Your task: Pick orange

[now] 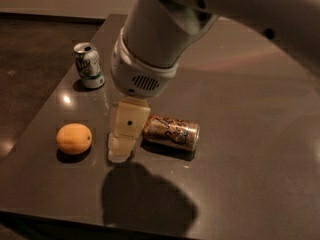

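The orange [74, 138], a small oval orange-yellow fruit, lies on the dark table [250, 149] at the front left. My gripper [121, 146] hangs from the big white wrist above the table, just right of the orange and left of the lying can, with a small gap to the fruit. It holds nothing that I can see.
An orange-brown patterned soda can [171, 132] lies on its side right beside the gripper. A green and white can [89, 65] stands upright at the back left. The table's left edge and front edge are close to the orange. The arm casts a dark shadow [145, 196] at the front.
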Controlling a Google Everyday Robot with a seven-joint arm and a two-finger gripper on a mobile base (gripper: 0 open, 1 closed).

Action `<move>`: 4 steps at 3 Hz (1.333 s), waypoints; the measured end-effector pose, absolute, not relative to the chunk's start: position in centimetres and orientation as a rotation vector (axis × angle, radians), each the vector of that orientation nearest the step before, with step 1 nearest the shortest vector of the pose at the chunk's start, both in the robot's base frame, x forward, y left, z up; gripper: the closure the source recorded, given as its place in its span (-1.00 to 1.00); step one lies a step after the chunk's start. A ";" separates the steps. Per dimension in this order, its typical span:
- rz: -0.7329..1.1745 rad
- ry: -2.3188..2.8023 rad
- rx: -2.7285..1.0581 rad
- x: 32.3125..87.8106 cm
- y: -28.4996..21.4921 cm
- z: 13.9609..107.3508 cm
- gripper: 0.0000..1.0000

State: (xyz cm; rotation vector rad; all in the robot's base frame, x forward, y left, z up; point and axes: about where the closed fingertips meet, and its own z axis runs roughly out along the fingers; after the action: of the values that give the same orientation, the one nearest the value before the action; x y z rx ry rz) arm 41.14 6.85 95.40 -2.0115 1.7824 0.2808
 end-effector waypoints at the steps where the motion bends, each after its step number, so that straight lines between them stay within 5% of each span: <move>1: 0.325 1.782 -2.067 41.8 10.8 92.7 -1.00; 4: 0.377 1.801 -2.169 42.1 17.2 86.1 -0.97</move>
State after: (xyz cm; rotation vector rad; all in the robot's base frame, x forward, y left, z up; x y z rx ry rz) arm 42.07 17.22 86.09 -2.1694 1.8005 0.3766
